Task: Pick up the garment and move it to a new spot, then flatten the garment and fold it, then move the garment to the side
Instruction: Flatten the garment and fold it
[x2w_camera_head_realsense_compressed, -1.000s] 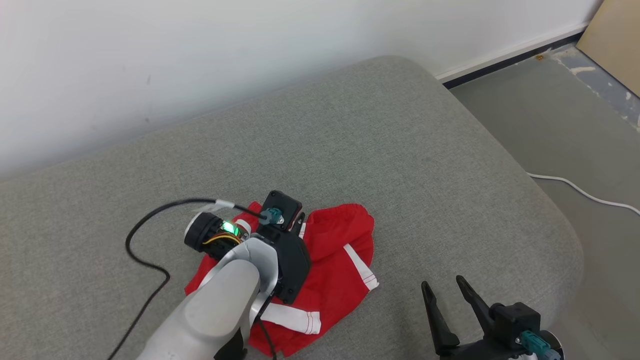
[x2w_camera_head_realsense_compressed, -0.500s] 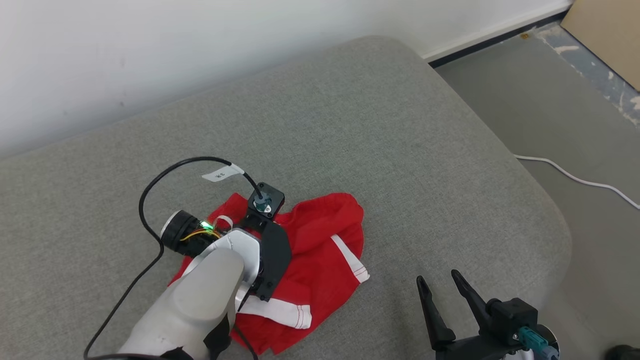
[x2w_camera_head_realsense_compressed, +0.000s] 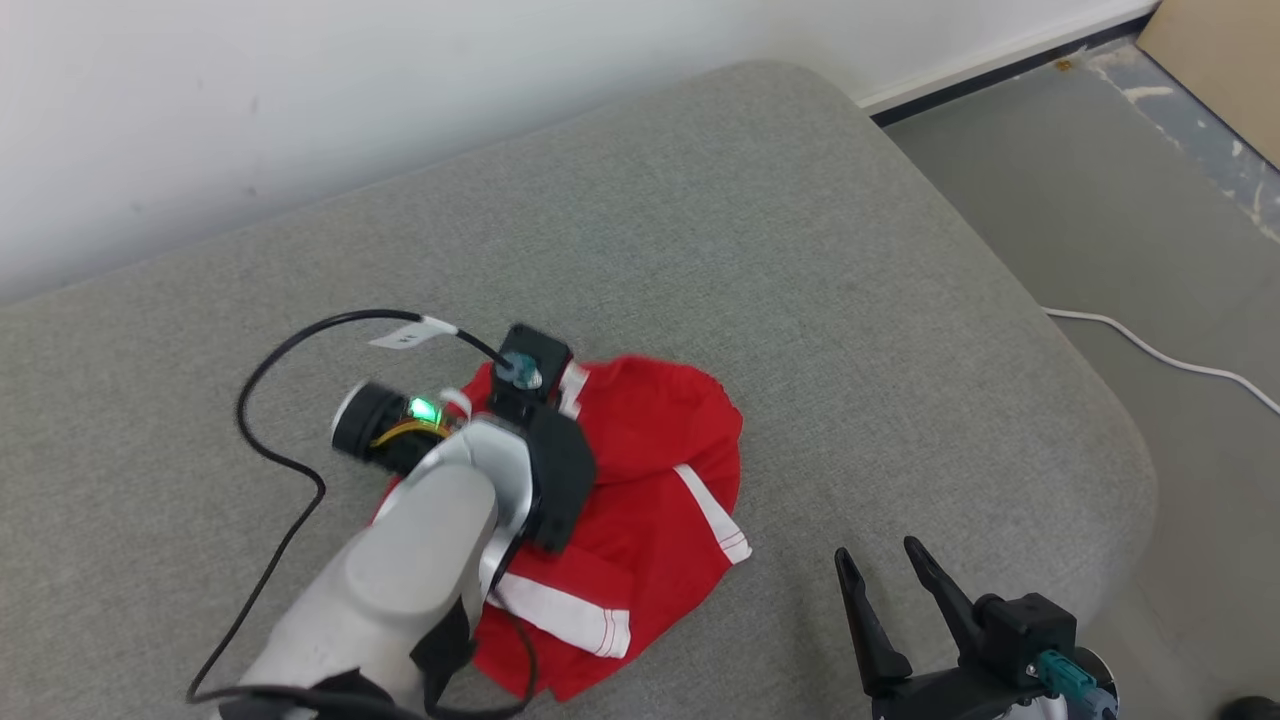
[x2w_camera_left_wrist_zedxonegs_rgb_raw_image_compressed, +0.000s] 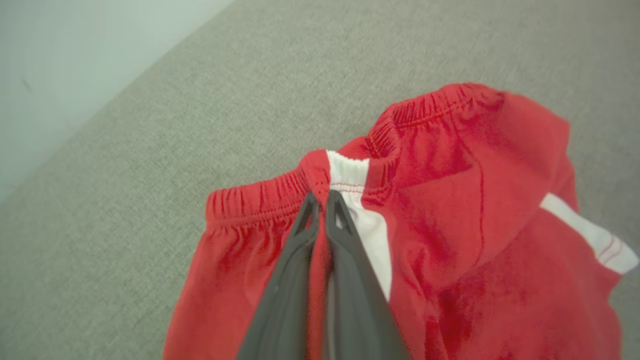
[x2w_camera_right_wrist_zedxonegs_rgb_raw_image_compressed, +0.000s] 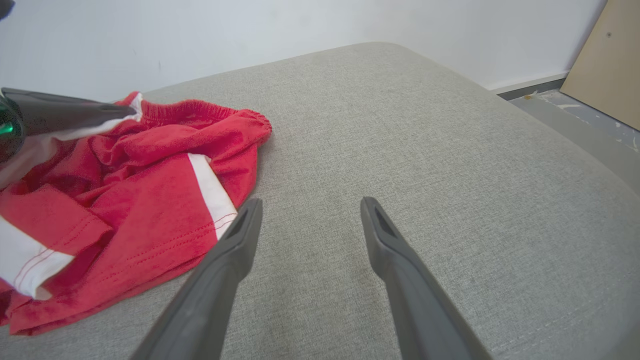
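Your left gripper (x2w_camera_left_wrist_zedxonegs_rgb_raw_image_compressed: 322, 200) has re-pinched the waistband (x2w_camera_left_wrist_zedxonegs_rgb_raw_image_compressed: 250, 202) of the red shorts (x2w_camera_head_realsense_compressed: 650, 470) and is apparently lifting. Your right gripper (x2w_camera_head_realsense_compressed: 878, 552) is spread and idle. The carry can start.

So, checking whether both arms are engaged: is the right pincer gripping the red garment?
No, the right pincer stands open with only grey cushion between its fingers, beside the red garment.

White cable tag (x2w_camera_head_realsense_compressed: 403, 338), marks too small to read
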